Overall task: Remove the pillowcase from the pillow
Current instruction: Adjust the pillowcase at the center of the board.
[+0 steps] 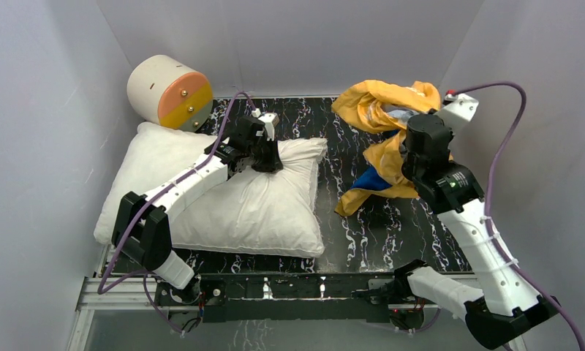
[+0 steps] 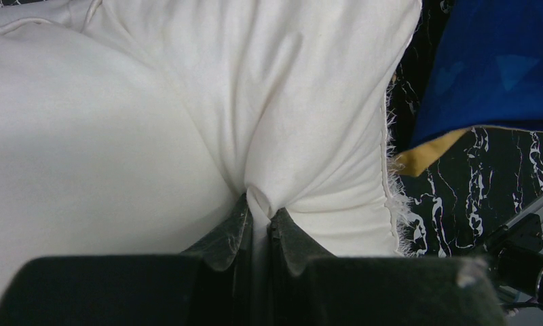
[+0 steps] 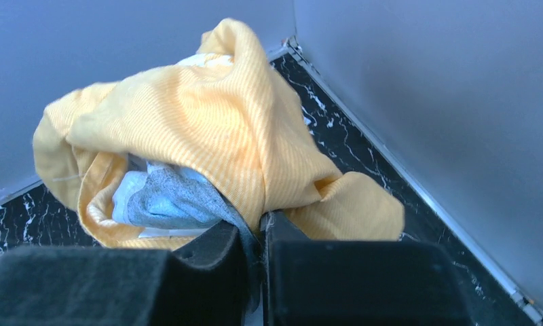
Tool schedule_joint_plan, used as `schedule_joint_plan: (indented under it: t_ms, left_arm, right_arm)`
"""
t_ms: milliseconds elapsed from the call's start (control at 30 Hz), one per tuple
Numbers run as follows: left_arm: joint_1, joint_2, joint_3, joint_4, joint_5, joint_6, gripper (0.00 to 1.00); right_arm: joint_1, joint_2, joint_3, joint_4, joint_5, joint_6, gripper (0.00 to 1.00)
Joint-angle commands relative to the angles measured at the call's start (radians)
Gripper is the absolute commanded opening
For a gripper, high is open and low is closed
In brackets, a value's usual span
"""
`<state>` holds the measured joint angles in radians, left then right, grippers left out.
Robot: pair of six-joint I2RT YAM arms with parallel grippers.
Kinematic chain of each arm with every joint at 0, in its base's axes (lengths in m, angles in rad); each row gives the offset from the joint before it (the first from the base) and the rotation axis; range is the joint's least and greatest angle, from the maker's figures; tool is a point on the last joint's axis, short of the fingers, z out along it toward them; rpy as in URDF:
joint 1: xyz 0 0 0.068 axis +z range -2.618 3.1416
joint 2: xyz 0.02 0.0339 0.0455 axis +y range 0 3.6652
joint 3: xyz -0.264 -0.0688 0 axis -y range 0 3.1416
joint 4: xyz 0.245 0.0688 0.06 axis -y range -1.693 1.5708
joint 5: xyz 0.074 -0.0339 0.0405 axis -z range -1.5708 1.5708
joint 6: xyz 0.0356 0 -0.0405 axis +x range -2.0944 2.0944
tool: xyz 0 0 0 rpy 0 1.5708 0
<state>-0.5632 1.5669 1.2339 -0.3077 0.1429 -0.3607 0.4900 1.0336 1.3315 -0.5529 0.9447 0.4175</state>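
Note:
The plain white pillow (image 1: 238,201) lies bare on the left half of the table. My left gripper (image 1: 266,162) is shut on a pinch of the pillow's white fabric (image 2: 309,136) near its far right corner. The pillowcase (image 1: 381,110) is off the pillow, bunched orange-yellow side out at the back right, a blue fold (image 1: 370,181) hanging below. My right gripper (image 1: 414,150) is shut on the pillowcase (image 3: 208,129) and holds it up; its tips are hidden in the top view. A blue part of the pillowcase (image 2: 493,68) lies right of the pillow in the left wrist view.
A cream cylinder with an orange-yellow end (image 1: 169,91) stands at the back left corner. Grey walls close in the table (image 1: 363,234) on the left, back and right. A metal rail (image 1: 275,285) runs along the near edge.

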Motion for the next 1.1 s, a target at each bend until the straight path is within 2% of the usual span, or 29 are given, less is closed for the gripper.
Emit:
schedule_joint_plan:
  t_ms: [0, 100, 167, 233, 300, 400, 467, 533, 667, 800, 933, 1067]
  left_arm:
    - [0.002, -0.022, -0.028, -0.149, 0.003, -0.017, 0.00]
    - [0.002, -0.031, -0.023, -0.157, 0.013, -0.015, 0.00]
    - [0.002, -0.040, -0.023, -0.160, 0.008, -0.016, 0.00]
    - [0.002, -0.046, -0.022, -0.163, 0.010, -0.015, 0.00]
    - [0.002, -0.052, -0.024, -0.167, 0.017, -0.016, 0.00]
    - [0.002, -0.062, -0.028, -0.168, 0.018, -0.020, 0.00]
    - [0.002, -0.062, -0.027, -0.167, 0.023, -0.022, 0.00]
    - [0.002, -0.060, -0.022, -0.169, 0.031, -0.022, 0.00]
    - [0.002, -0.059, -0.013, -0.170, 0.037, -0.021, 0.00]
    - [0.002, -0.056, -0.008, -0.172, 0.044, -0.021, 0.00]
    - [0.002, -0.047, -0.002, -0.167, 0.054, -0.027, 0.00]
    - [0.002, -0.045, -0.007, -0.163, 0.063, -0.032, 0.00]
  right_arm:
    - [-0.037, 0.025, -0.139, -0.096, -0.002, 0.152, 0.19]
    - [-0.124, 0.065, -0.223, -0.135, -0.099, 0.226, 0.23]
    - [-0.232, 0.101, -0.271, -0.117, -0.176, 0.238, 0.37]
    - [-0.340, 0.154, -0.292, -0.084, -0.302, 0.205, 0.42]
    - [-0.400, 0.237, -0.252, -0.127, -0.403, 0.182, 0.47]
    - [-0.406, 0.305, -0.151, -0.227, -0.454, 0.180, 0.60]
    - [-0.407, 0.292, -0.118, -0.235, -0.482, 0.167, 0.69]
    - [-0.407, 0.228, -0.129, -0.169, -0.543, 0.123, 0.79]
    - [-0.407, 0.071, -0.161, -0.058, -0.677, 0.085, 0.93]
    - [-0.407, -0.001, -0.201, 0.017, -0.920, 0.066, 0.92]
    - [-0.407, 0.086, -0.310, 0.084, -1.249, 0.075, 0.88]
    - [-0.407, 0.282, -0.357, 0.037, -1.279, 0.033, 0.86]
